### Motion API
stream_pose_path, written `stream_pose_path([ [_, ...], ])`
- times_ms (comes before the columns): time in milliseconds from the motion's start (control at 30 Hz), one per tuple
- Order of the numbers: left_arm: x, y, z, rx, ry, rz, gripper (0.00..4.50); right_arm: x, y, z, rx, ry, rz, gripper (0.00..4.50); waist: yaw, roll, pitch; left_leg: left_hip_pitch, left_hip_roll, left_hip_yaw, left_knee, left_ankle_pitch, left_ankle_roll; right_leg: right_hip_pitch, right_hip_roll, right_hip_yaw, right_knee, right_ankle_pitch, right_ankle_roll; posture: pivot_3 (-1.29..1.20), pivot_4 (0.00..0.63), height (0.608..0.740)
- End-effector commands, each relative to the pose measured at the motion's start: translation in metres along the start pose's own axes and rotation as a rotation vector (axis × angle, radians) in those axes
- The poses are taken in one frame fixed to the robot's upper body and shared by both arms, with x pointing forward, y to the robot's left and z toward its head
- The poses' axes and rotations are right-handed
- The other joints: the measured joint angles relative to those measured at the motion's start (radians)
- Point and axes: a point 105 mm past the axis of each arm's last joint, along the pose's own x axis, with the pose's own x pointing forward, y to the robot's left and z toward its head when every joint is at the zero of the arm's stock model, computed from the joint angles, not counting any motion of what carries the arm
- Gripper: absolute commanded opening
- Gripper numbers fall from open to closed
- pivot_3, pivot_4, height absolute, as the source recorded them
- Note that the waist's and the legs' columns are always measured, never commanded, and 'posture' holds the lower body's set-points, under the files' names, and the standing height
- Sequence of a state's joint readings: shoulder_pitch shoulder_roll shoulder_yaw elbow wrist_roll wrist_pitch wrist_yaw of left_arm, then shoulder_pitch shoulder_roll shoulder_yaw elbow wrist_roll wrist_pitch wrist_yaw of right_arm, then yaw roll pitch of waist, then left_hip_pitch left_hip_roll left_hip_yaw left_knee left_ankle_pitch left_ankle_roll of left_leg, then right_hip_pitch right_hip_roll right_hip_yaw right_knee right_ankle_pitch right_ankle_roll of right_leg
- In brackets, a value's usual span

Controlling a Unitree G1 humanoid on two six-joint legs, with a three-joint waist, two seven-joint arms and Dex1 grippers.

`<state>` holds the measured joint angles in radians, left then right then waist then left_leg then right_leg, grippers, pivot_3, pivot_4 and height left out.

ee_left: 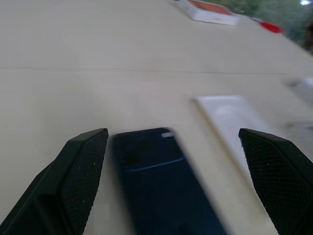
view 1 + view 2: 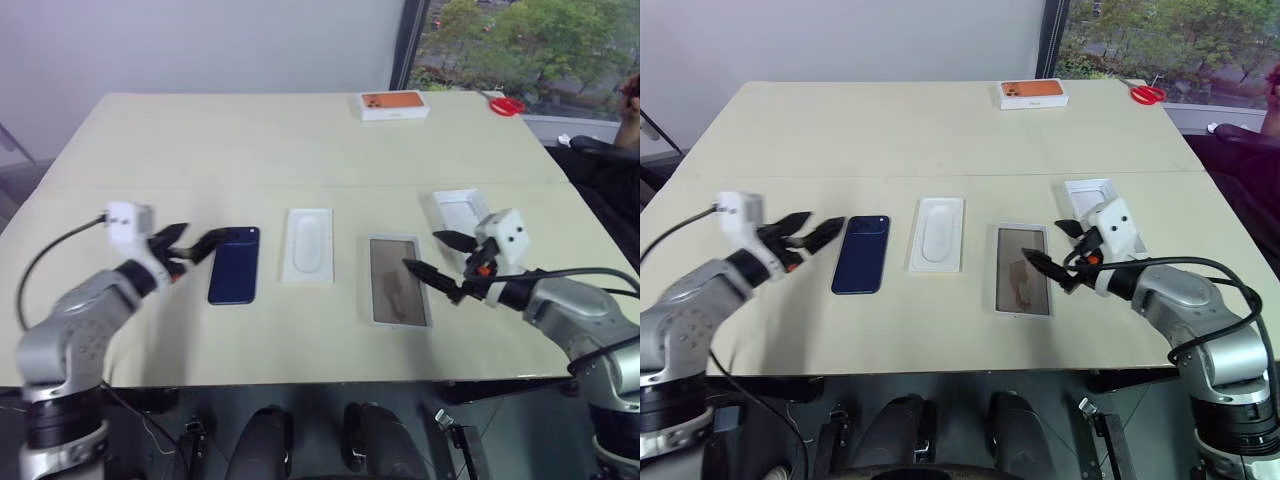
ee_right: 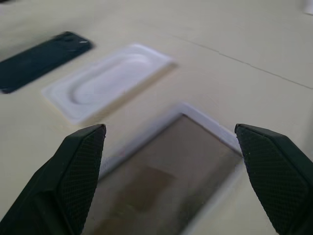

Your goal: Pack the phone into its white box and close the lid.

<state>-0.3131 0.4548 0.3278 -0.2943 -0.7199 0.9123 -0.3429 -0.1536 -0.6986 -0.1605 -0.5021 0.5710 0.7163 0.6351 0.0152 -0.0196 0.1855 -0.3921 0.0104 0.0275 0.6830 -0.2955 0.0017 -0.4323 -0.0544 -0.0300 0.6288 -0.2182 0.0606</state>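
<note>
1. At the left side of the table (image 2: pixel 300 140), the left gripper (image 2: pixel 192 246) is seen with its two black fingers spread wide, and nothing is held between them.
2. Just beyond its fingertips the phone (image 2: pixel 235 265) is found, lying flat on the table. It lies toward the middle of the table from this gripper, and its long axis runs from the near edge to the far edge, so it is met at its long side.
3. The phone is judged nearer to the left gripper than to the right one; the pick is best given to the left arm.
4. Next to the phone, the insert tray (image 2: pixel 308 244) is placed, and after it the white box (image 2: pixel 398 281), open and with its brownish inside up, parallel to the phone.
5. Over the right edge of the white box the right gripper (image 2: pixel 436 256) is held, also wide open and empty.
6. Behind the right gripper the lid (image 2: pixel 459 210) is seen, partly hidden.
</note>
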Motion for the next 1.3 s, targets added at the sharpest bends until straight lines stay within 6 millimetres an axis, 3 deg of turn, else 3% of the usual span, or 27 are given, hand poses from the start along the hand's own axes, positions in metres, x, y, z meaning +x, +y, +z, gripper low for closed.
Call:
stream_pose_path([
  [33,0.02,-0.006,0.003,-0.013,0.088,0.084,4.5,0.004,0.024,0.015,-0.128,-0.003,0.077,4.41,-0.003,-0.001,0.0,0.0,0.0,0.0,0.0,0.0,0.0,0.0,0.0,0.0,0.0,0.0,0.0,0.0,0.15,0.74],
  [133,0.032,-0.023,-0.003,-0.012,0.169,0.035,4.5,0.007,0.039,0.016,-0.159,-0.002,0.12,4.41,-0.009,-0.001,0.0,0.001,0.001,0.0,0.0,0.0,0.0,0.0,0.004,0.0,0.0,0.0,0.0,0.0,0.15,0.74],
  [267,0.044,-0.028,-0.021,-0.096,0.35,0.065,4.5,0.012,0.048,0.015,-0.183,0.009,0.134,4.41,-0.005,-0.001,0.0,0.001,0.002,-0.001,0.0,0.0,0.0,0.0,0.006,0.0,0.001,0.0,0.0,0.0,0.15,0.74],
  [600,0.059,-0.06,-0.037,-0.231,0.518,-0.023,4.5,0.017,0.045,0.01,-0.183,0.057,0.108,4.41,-0.003,-0.002,0.001,0.001,0.002,-0.002,0.0,0.0,-0.001,0.0,0.006,-0.001,0.001,0.0,0.0,0.0,0.15,0.74],
  [933,0.062,-0.066,-0.051,-0.262,0.567,-0.021,4.5,0.016,0.042,0.01,-0.201,0.057,0.094,4.41,-0.002,-0.002,0.001,0.001,0.002,-0.002,0.0,0.001,-0.001,0.0,0.005,0.0,0.001,0.0,0.0,0.0,0.15,0.74],
  [1067,0.062,-0.065,-0.051,-0.278,0.563,-0.022,3.2,0.015,0.041,0.01,-0.204,0.058,0.092,4.5,-0.002,-0.002,0.001,0.001,0.001,-0.002,0.0,0.001,-0.001,0.0,0.005,0.0,0.001,0.0,0.0,0.0,0.15,0.74],
  [1267,0.059,-0.059,-0.044,-0.312,0.532,-0.029,0.16,0.015,0.04,0.008,-0.206,0.066,0.087,4.5,-0.003,-0.002,0.001,0.001,0.001,-0.002,0.0,0.001,-0.001,0.0,0.005,0.0,0.001,0.0,0.0,0.0,0.15,0.74],
  [1300,0.059,-0.059,-0.043,-0.318,0.527,-0.032,0.07,0.015,0.039,0.008,-0.207,0.066,0.086,4.5,-0.003,-0.002,0.001,0.001,0.001,-0.002,0.0,0.001,-0.001,0.0,0.005,0.0,0.001,0.0,0.0,0.0,0.15,0.74],
])
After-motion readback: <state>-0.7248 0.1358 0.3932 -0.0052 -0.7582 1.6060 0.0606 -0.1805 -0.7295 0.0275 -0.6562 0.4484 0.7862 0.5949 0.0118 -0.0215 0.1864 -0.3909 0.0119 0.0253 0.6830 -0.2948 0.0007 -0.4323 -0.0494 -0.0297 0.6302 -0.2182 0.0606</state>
